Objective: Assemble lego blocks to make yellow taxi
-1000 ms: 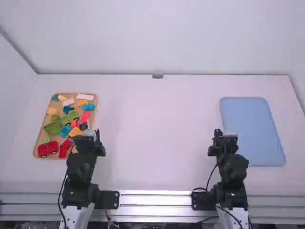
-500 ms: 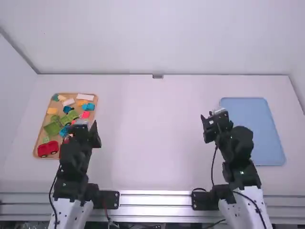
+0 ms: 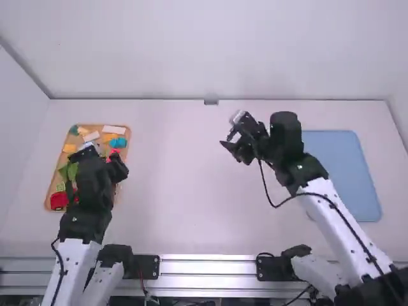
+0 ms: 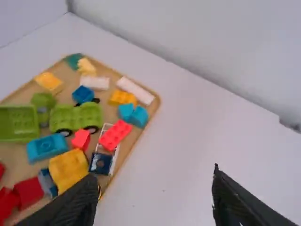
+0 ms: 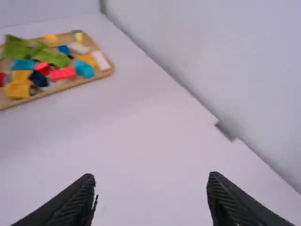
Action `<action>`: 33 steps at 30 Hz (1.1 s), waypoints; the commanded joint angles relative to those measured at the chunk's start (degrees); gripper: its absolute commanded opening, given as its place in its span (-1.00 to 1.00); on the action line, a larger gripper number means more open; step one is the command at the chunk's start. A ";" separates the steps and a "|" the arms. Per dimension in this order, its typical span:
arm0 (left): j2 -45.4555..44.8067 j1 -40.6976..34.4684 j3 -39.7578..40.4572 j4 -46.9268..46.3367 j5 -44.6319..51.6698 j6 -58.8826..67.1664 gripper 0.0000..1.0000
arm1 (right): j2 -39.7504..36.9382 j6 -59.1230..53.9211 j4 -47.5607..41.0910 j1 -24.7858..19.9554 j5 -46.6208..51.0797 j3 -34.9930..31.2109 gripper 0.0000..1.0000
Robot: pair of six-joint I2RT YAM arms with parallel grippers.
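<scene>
White walls stand behind the white table (image 3: 182, 204). Left end effector (image 3: 99, 155) is open, its two fingers wide apart — nothing is between them. Right end effector (image 3: 232, 134) is also open and empty, over the middle part of the table. Lego blocks (image 4: 115, 135) lie in one brown tray (image 4: 126, 148), at the left side of the table. I count two white blocks (image 4: 135, 90) and at least four yellow or orange pieces (image 4: 48, 82) — also one blue tray (image 3: 347, 172) at the right.
</scene>
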 commanded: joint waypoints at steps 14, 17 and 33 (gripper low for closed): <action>18.50 17.86 18.17 -14.07 8.56 -14.71 0.78 | 27.20 -19.62 -3.46 9.06 -33.49 21.72 0.77; 22.57 18.44 23.30 -17.79 8.02 -16.25 0.84 | 30.35 -18.50 0.19 11.07 -33.86 23.01 0.83; 59.60 19.71 49.20 -46.80 8.74 -19.50 1.00 | 37.62 -17.88 3.30 18.23 -29.35 28.59 0.96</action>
